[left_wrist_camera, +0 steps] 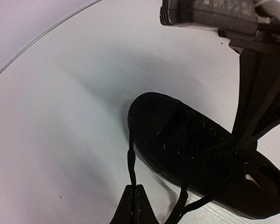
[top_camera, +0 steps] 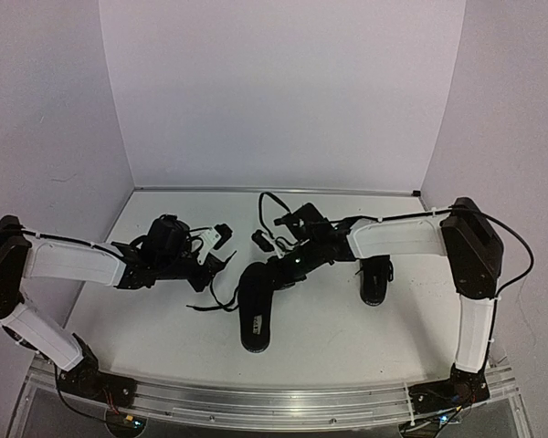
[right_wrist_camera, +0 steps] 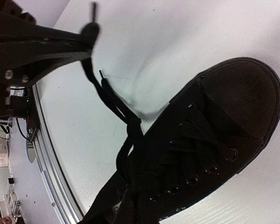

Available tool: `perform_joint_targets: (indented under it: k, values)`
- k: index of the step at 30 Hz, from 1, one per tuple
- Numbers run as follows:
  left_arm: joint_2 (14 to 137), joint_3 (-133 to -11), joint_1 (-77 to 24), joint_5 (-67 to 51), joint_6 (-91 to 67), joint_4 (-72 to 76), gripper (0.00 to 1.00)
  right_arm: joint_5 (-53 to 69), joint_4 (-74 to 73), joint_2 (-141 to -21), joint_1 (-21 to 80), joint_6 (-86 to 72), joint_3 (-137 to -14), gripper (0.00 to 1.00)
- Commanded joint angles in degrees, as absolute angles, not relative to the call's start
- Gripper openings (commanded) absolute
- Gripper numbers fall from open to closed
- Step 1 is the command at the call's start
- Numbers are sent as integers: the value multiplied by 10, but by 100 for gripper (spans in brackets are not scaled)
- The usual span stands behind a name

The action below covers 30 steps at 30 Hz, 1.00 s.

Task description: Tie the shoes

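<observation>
One black shoe point(top_camera: 254, 315) lies in the middle of the white table, toe toward the far edge. A second black shoe point(top_camera: 375, 278) lies to its right under my right arm. My left gripper point(top_camera: 224, 265) is left of the middle shoe point(left_wrist_camera: 191, 158). In the left wrist view my left gripper point(left_wrist_camera: 134, 187) is shut on the tip of a thin black lace point(left_wrist_camera: 130, 154) that runs taut to the shoe's side. My right gripper point(top_camera: 283, 269) is over the shoe's opening. In the right wrist view my right gripper point(right_wrist_camera: 133, 204) is shut on the bunched laces point(right_wrist_camera: 130, 140) by the tongue of the shoe point(right_wrist_camera: 214, 135).
Pale walls close in the table on the left, back and right. A metal rail point(top_camera: 274, 401) runs along the near edge by the arm bases. My right arm point(left_wrist_camera: 256, 84) hangs just above the shoe in the left wrist view. A loose lace point(top_camera: 212, 307) trails left of the middle shoe.
</observation>
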<state>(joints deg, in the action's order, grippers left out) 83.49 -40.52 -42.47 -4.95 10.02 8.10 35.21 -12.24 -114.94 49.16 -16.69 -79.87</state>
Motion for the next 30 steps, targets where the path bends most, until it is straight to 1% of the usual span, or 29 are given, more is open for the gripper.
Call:
perform_joint_targets:
  k: [1,5,10,18,30]
  values:
    - [867,-430,-429,-87,200,142,0,366,-97,-1111,495,-127,-781,4]
    - [893,-433,-430,-91,258,157,0,363,-85,-1106,495,-114,-769,4]
    - [919,-434,-437,-126,311,151,0,367,-75,-1106,495,-109,-766,2]
    - [945,-441,-488,-105,364,121,0,374,-55,-1104,495,-109,-759,2]
    - [862,-393,-522,-121,359,118,0,364,-55,-1106,495,-115,-750,4]
